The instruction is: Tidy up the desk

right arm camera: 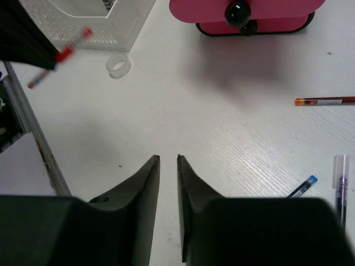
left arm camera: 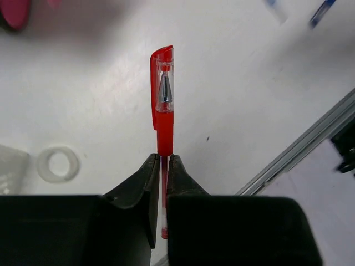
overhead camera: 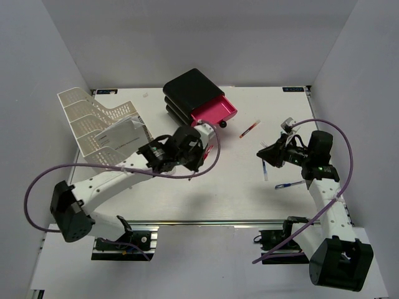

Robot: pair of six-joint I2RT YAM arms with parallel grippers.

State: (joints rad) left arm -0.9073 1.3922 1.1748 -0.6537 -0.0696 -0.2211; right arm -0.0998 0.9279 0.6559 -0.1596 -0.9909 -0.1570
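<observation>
The worktop (overhead camera: 237,187) fills the middle of the overhead view, a plain white surface shut in by grey walls (overhead camera: 37,75), with a metal rail (overhead camera: 249,222) along its lower edge.

The left claw (left arm camera: 163,166) sits left of centre in the overhead view. Its jaws are pinched tight on the barrel of a red pen (left arm camera: 163,100). In the left wrist view the pen stands straight up the frame, its clear cap and red clip at the top. A clear tape ring (left arm camera: 58,164) lies on the worktop at the lower left of that view.

The right claw (right arm camera: 168,163) is at the centre right of the overhead view. Its jaws stand only a narrow slit apart, with bare worktop showing between them and nothing held.

A black drawer unit (overhead camera: 193,93) stands at the upper centre of the overhead view, its pink drawer (overhead camera: 215,112) pulled out. A white mesh tray (overhead camera: 87,118) holding papers sits at the upper left.

In the right wrist view, an orange-tipped pen (right arm camera: 327,101) lies at the right edge. A blue pen (right arm camera: 302,187) and a clear-capped pen (right arm camera: 341,177) lie near each other at the lower right.
</observation>
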